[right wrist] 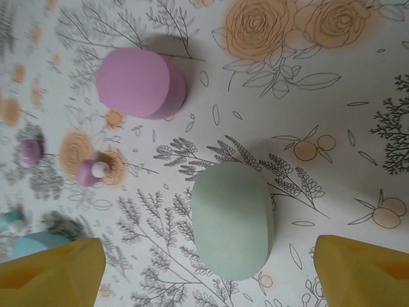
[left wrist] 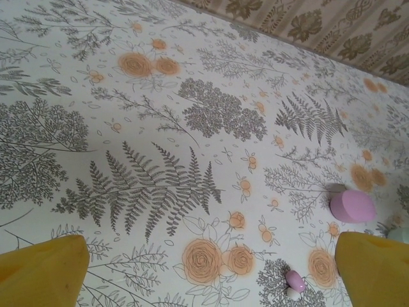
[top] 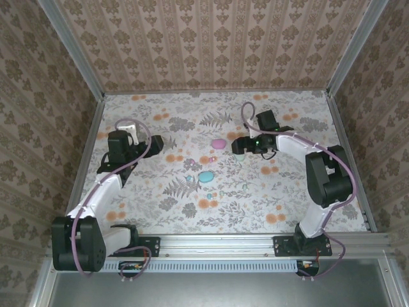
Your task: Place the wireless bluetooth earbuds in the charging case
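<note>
Hovering over the mint-green egg-shaped case (right wrist: pixel 231 220), the right claw (right wrist: pixel 208 249) has its fingers apart, probably aligned to straddle it. The left claw (left wrist: pixel 211 262) is spread and empty. One pinkish-purple bean-sized earbud (right wrist: pixel 92 173) lies on the floral-print bench (right wrist: pixel 358 96) near the pink egg-shaped case (right wrist: pixel 140 83), long axis flat, white tip toward the mint-green egg-shaped case.

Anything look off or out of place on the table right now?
Nothing damaged or spilled. Tiny pinkish-purple earbuds lie loose on the floral table cover, outside any case. The egg-shaped pink case and egg-shaped mint case both look shut, which is odd for an insertion task.
</note>
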